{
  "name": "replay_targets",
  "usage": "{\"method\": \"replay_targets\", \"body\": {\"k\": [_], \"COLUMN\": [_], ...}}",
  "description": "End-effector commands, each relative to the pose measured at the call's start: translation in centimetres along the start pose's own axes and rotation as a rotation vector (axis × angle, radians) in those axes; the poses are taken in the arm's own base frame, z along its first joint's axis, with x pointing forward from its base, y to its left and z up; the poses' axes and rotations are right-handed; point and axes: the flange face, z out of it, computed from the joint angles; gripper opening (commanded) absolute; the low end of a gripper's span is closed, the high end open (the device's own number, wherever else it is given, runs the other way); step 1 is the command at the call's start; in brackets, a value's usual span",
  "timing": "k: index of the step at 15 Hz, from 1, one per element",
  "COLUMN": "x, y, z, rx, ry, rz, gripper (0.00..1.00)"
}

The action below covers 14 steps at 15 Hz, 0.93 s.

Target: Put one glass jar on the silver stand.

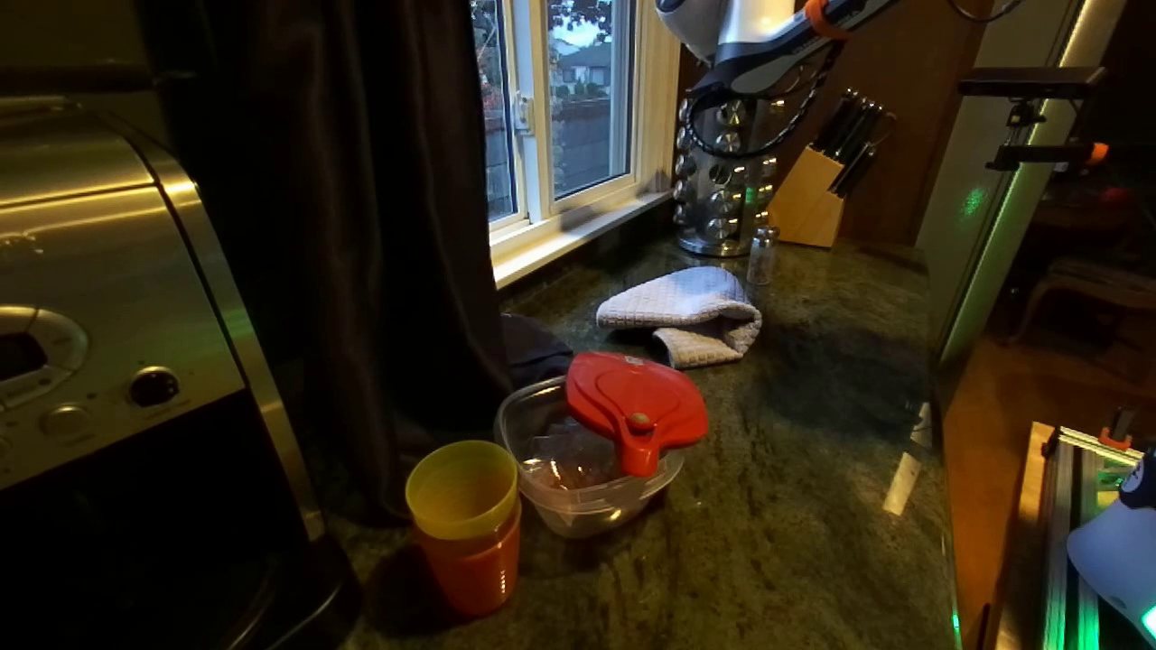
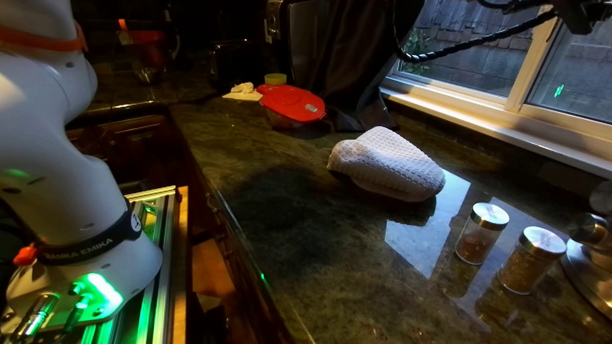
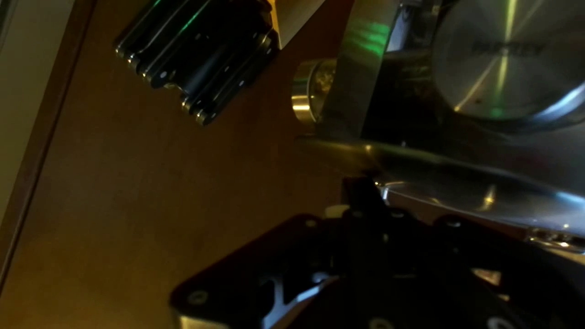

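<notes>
One blurred lid (image 3: 507, 64) — "PARSLEY" (in silver stand (image 3: 358, 82))

In an exterior view, two metal-capped glass jars (image 2: 478, 241) stand upright and apart on the dark worktop (image 2: 334, 286). The nearer is just beside the silver stand (image 2: 593, 274), only partly shown; contact cannot be determined. A folded towel (image 2: 387, 165) lies farther back, a red lid (image 2: 292, 101) beyond it.

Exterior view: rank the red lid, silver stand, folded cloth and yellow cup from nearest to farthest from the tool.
1. Silver stand: far end of the counter.
2. Folded cloth: mid-counter.
3. Red lid: partly over the clear bowl.
4. Yellow cup: near end, beside the bowl.
</notes>
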Motion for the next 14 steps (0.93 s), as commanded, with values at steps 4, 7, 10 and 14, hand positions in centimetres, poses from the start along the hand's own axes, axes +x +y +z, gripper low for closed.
{"method": "replay_targets", "body": {"k": [4,7,10,14], "x": [-0.5,0.8,2.4,3.0], "y": [0.2,0.8,1.7,4.3], "z": [0.2,-0.3,-1.5,-5.2], "rx": [0.013,0.025,0.093,0.275], "ry": [-0.008,0.000,0.031,0.022], "rz": [-0.006,0.030,0.104,0.043], "gripper": [0.00,0.00,0.00,0.00]}}
